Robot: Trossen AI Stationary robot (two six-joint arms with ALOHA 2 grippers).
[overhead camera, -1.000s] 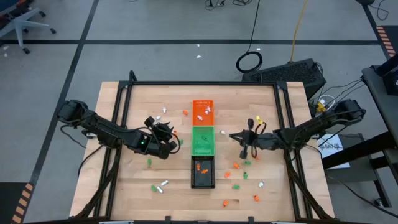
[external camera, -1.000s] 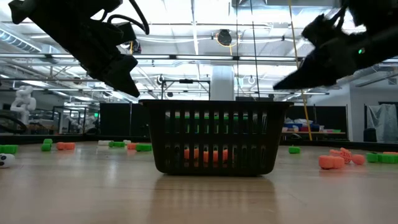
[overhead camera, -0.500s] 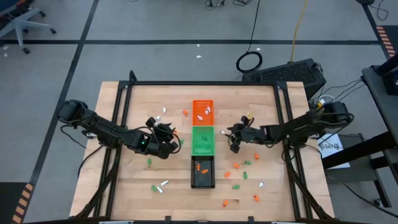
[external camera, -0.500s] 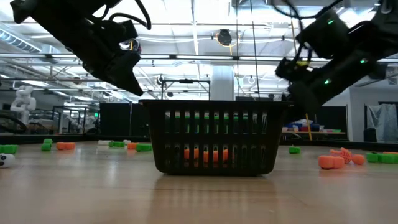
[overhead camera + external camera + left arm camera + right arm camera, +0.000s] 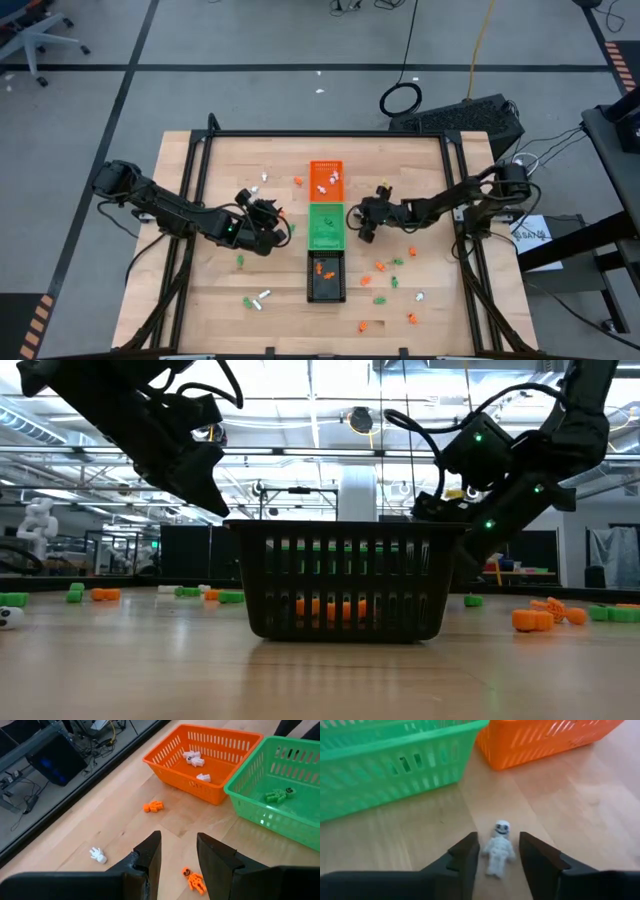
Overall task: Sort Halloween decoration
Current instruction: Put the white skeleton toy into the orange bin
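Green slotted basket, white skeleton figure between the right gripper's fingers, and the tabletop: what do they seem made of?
Green slotted basket: looks like moulded plastic, smooth with a slight sheen, with even slots in its walls. White skeleton figure: probably moulded plastic or rubber, matt, with soft rounded limbs. Tabletop: light wood with visible grain and plank seams, satin finish.

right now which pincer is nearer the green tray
Right. The right pincer sits just off the green tray on its right side, a white trinket between its open fingers. The left pincer waits farther off on the tray's left.
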